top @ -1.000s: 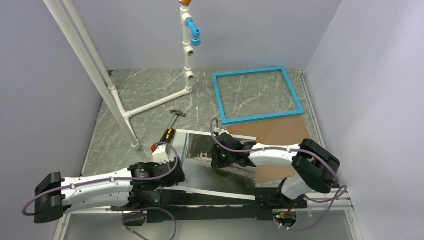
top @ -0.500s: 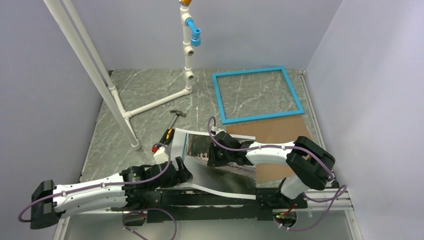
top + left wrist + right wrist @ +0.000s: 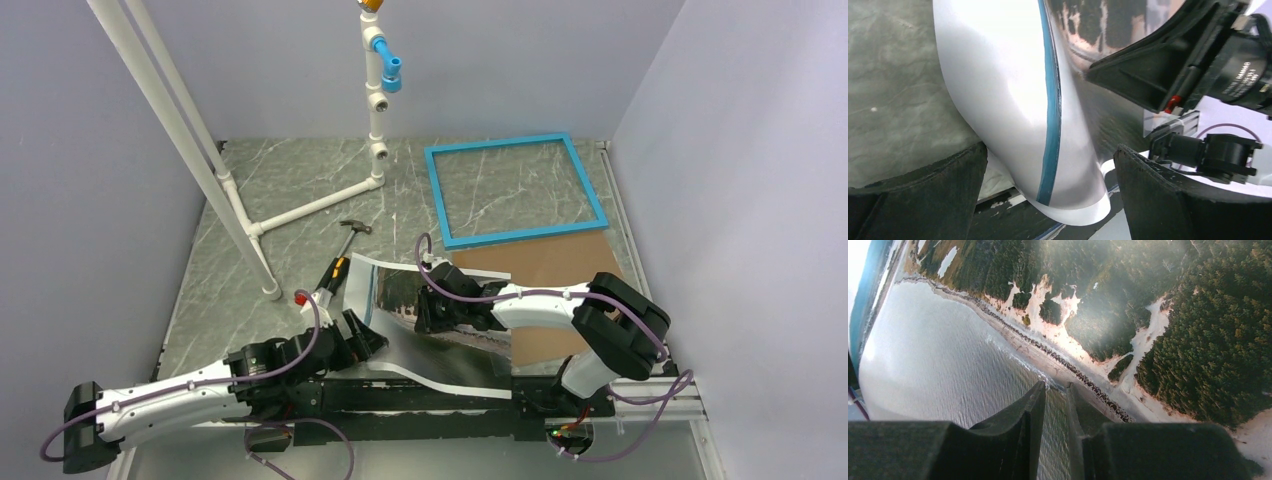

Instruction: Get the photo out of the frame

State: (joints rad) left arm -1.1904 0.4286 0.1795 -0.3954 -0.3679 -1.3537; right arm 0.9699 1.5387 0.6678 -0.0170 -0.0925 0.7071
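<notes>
Two pincers, both at the photo [image 3: 392, 295]. Photo's already out of the frame [image 3: 437, 200]: it lies near-centre on the bench [image 3: 290, 180] between the arms, left edge curled up, right end apparently over the brown backing board [image 3: 560, 265]. Frame lies flat at far right, just behind the photo, w/ bench showing through its opening, so it's empty.

Left pincer [image 3: 1050, 150]: released, jaws spread wide, the curled near-left edge of the photo standing between them w/o either finger pinching it. Right pincer [image 3: 1055, 387]: clenched to a thin slit, nothing visible between the fingers, tips pointing down at the print's mid area. Can't tell if they actually press on it.

Step, as I read it: removal itself looks done, and what's left is settling or tidying the sheet. Next move prob. calls for the left pincer either to close gently on that curled edge or to back off clear of it. Glossy sheet is springy, so a hard pinch could crease it.

Count: 1 photo, 1 frame, 1 backing board, 1 hammer [image 3: 345, 245] just far-left of the photo, 1 white pipe stand [image 3: 310, 207] further left, 2 arms.
</notes>
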